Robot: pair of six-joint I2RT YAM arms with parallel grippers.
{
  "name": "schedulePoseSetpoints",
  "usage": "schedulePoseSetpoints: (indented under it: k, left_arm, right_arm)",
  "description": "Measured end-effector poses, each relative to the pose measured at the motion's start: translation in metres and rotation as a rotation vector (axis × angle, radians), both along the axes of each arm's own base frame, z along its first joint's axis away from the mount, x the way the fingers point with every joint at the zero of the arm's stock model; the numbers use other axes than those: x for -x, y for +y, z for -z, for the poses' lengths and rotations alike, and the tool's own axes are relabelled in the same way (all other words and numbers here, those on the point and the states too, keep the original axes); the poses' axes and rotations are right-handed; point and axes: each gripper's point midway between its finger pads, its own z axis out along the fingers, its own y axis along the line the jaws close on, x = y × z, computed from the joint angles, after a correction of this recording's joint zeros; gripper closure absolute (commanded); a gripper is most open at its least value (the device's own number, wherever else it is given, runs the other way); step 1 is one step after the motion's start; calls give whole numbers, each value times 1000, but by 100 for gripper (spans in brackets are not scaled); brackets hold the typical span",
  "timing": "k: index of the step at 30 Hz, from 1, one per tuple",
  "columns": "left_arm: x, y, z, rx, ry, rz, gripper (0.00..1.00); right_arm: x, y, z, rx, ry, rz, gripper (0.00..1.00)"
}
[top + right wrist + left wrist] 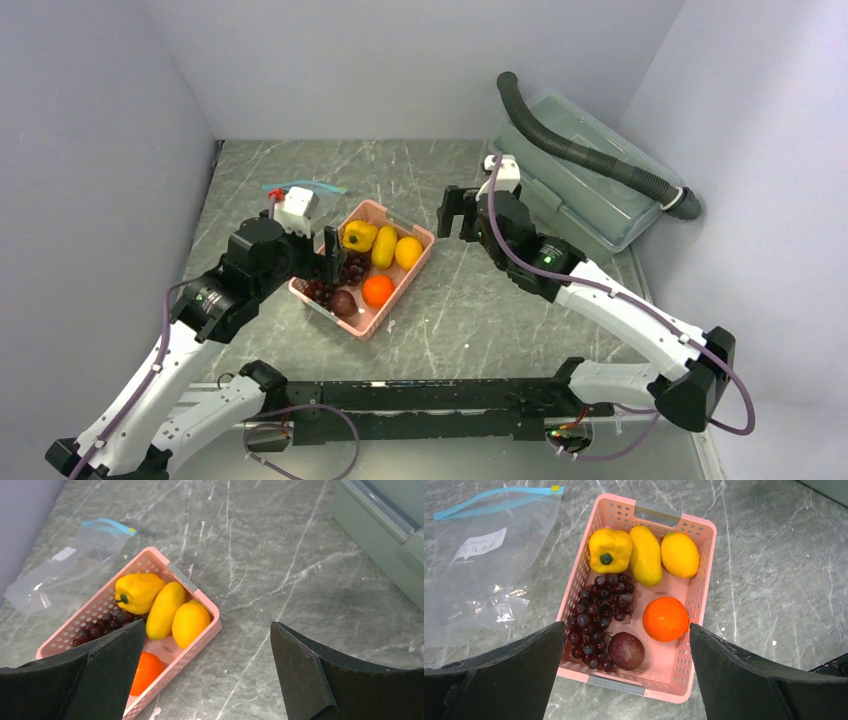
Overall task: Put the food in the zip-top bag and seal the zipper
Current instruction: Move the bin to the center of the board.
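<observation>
The food lies in a pink slotted basket (pixel 703 582) in the middle of the table: a yellow bell pepper (pixel 610 550), two yellow oblong fruits (pixel 645 555), an orange (pixel 665 618), dark purple grapes (pixel 599 607) and a reddish-brown round fruit (pixel 626 651). Left of the basket the clear zip-top bag (pixel 474 570) lies flat, its blue zipper (pixel 494 500) at the far end. My left gripper (pixel 626 630) hangs open over the basket's near end. Right of the basket my right gripper (pixel 207 627) is open above bare table. Both are empty.
A large clear lidded storage box (pixel 590 205) stands at the back right with a black corrugated hose (pixel 590 155) lying across it. Grey walls close in the table on the left, back and right.
</observation>
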Motion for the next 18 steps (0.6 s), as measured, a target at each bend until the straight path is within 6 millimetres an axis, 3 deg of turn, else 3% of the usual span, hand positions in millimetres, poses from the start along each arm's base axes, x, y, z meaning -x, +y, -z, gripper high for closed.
schedulePoseSetpoints:
  k: [18]
  left_arm:
    - [-1,3,0,-1,0,-12,1]
  right_arm:
    - [-12,30,53,57,148,-31,0]
